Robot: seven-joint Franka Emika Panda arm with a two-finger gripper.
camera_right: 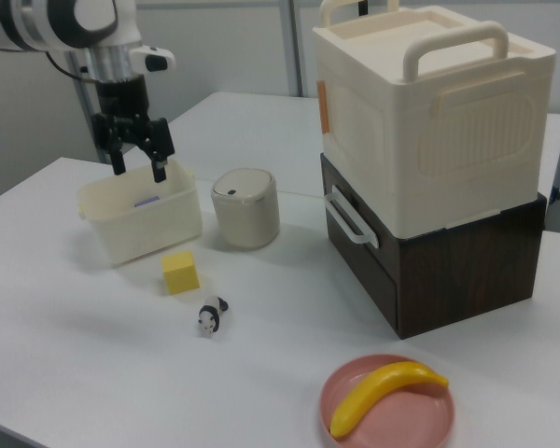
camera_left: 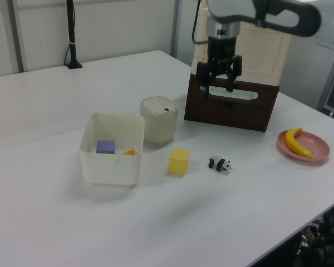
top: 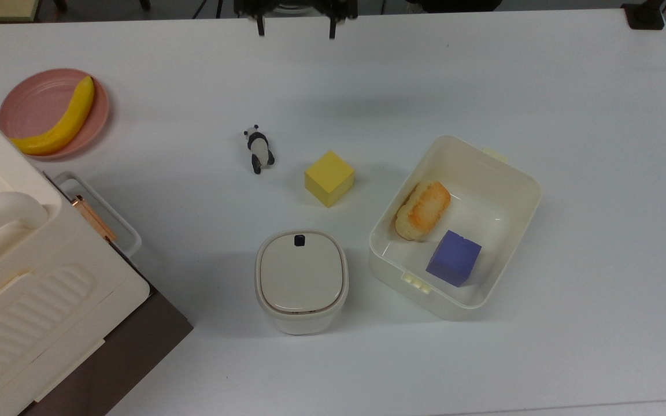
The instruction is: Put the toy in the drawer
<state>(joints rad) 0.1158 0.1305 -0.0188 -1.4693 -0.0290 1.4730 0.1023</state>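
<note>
The toy, a tiny black-and-white panda [top: 259, 149], lies on the white table just to the top view's left of the yellow cube [top: 329, 178]. It also lies in the open at panda [camera_left: 220, 164] and panda [camera_right: 210, 317]. My gripper [top: 296, 26] hangs high above the table at the top view's upper edge, open and empty, far from the toy. It appears as gripper [camera_left: 218, 84] and gripper [camera_right: 138, 166]. The drawer [top: 107, 205] is shut, its white handle sticking out; in the right view it is drawer [camera_right: 353, 217].
A cream bin [top: 518, 190] holds bread [top: 422, 209] and a purple cube [top: 453, 257]. A lidded cream container [top: 301, 279] stands near the table's middle. A pink plate [top: 32, 104] with a banana [top: 61, 118] sits beside the big cream cabinet [top: 15, 277].
</note>
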